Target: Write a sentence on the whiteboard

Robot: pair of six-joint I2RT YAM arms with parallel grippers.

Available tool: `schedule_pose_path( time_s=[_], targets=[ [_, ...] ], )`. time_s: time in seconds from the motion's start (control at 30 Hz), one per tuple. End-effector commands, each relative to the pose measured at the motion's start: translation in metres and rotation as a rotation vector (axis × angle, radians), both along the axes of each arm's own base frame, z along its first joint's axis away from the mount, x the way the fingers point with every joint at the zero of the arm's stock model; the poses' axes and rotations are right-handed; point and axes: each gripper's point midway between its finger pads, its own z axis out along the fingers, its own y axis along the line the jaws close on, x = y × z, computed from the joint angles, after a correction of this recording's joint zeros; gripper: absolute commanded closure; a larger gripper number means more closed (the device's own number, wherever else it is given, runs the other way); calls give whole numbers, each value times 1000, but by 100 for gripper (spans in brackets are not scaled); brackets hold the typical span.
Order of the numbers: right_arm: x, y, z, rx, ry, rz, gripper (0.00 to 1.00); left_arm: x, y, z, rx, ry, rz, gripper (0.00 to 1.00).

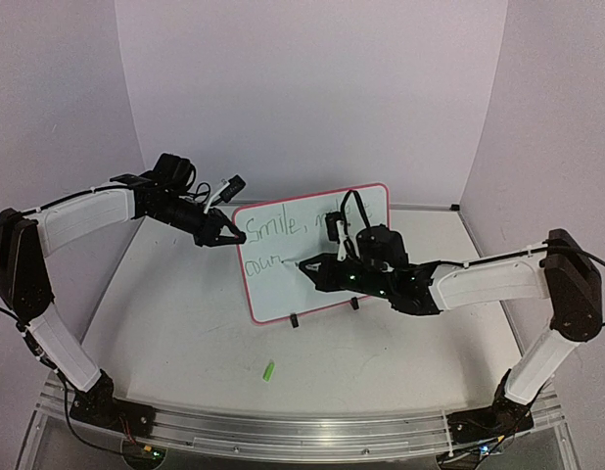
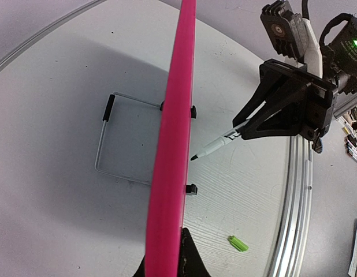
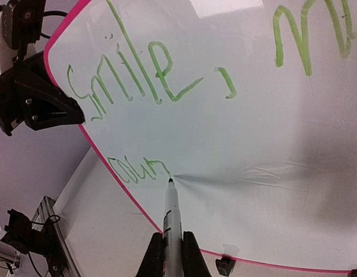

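In the centre of the top view, the pink-rimmed white rectangular whiteboard (image 1: pixel 278 294) stands upright. The left gripper (image 1: pixel 219 233) is clamped on its left edge. The right gripper (image 3: pixel 173 239) pinches a slim white marker (image 3: pixel 171 210), whose tip touches the board just after "coun" in the green handwritten sentence (image 3: pixel 132 81).

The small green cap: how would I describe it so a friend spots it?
Start at the upright white board with the pink rim mid-table. On the white tabletop in front of it lies a small lime-green plastic cap, flat, alone, touching nothing.
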Motion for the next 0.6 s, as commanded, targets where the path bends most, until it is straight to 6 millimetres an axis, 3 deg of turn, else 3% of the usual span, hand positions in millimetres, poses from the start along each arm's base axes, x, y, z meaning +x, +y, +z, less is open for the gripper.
schedule_pose_path(
  time_s=[0.0,0.23,0.57],
  targets=[
    [4,-1,28,53,-61,-9,100,17,11,-1,86,-118,47,100],
    [10,-1,35,54,-86,-30,100,18,10,-2,85,-116,46,100],
    [15,4,30,39,-88,-38,100,18,11,-2,87,-118,47,100]
  ],
)
